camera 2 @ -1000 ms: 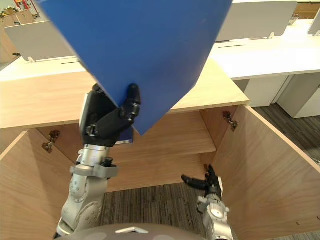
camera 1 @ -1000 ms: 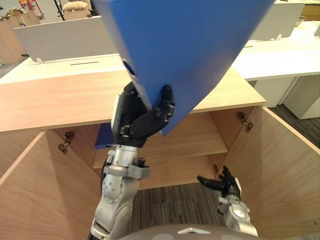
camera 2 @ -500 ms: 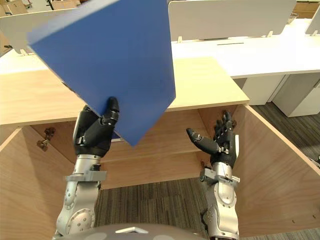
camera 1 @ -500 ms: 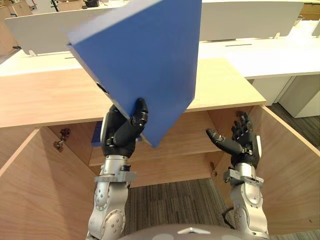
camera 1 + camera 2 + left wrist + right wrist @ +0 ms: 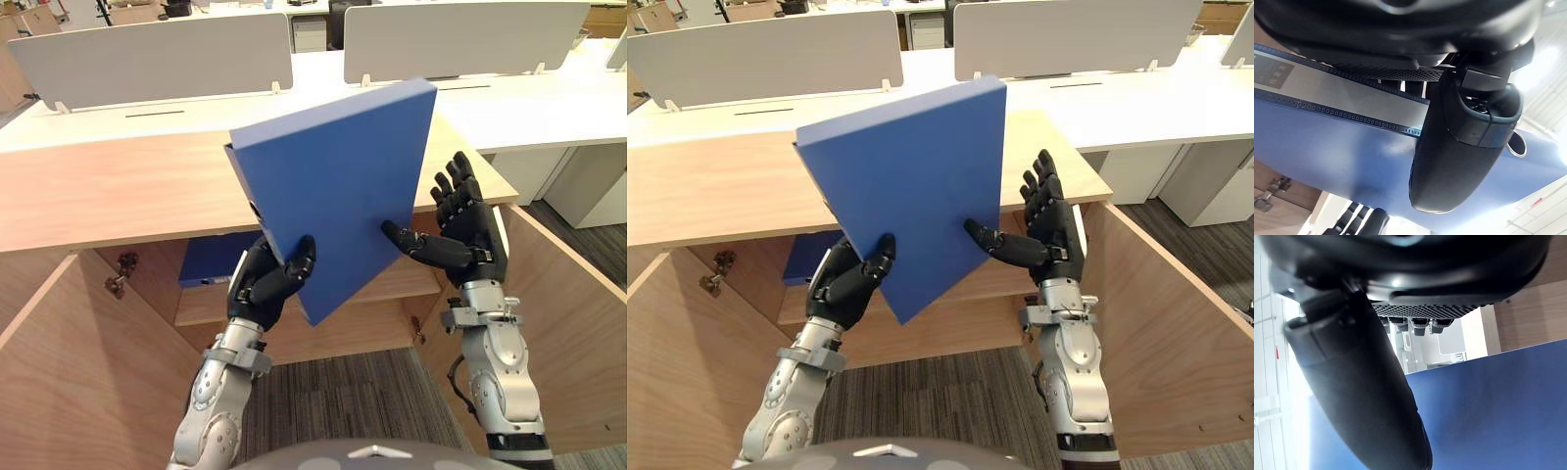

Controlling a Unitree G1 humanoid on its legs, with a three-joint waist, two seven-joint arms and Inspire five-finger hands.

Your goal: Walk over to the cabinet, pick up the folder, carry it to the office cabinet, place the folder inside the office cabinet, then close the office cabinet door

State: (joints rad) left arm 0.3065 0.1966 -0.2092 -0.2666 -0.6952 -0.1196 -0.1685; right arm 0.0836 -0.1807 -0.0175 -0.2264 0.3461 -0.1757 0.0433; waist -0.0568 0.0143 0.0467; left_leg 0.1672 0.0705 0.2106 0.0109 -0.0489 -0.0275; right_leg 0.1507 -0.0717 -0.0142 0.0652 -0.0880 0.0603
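Note:
A blue folder [image 5: 338,186] is held tilted, one corner down, in front of the open office cabinet [image 5: 98,186]. My left hand [image 5: 265,289] is shut on its lower left edge, with the thumb [image 5: 1459,147] lying on the folder's face [image 5: 1327,147]. My right hand [image 5: 460,225] stands open at the folder's right edge, fingers straight and pointing up. Its thumb [image 5: 1366,396] rests on the blue face [image 5: 1488,406]. Behind the folder the cabinet's shelf [image 5: 402,284] shows.
Both cabinet doors stand wide open, the left door [image 5: 69,382] and the right door [image 5: 558,333] flanking my arms. Another blue folder [image 5: 211,259] lies flat on the shelf at the left. White desks with dividers [image 5: 147,59] lie beyond the cabinet top.
The folder has come down from high overhead to chest height before the cabinet. My right hand has risen from low by the floor to the folder's right edge.

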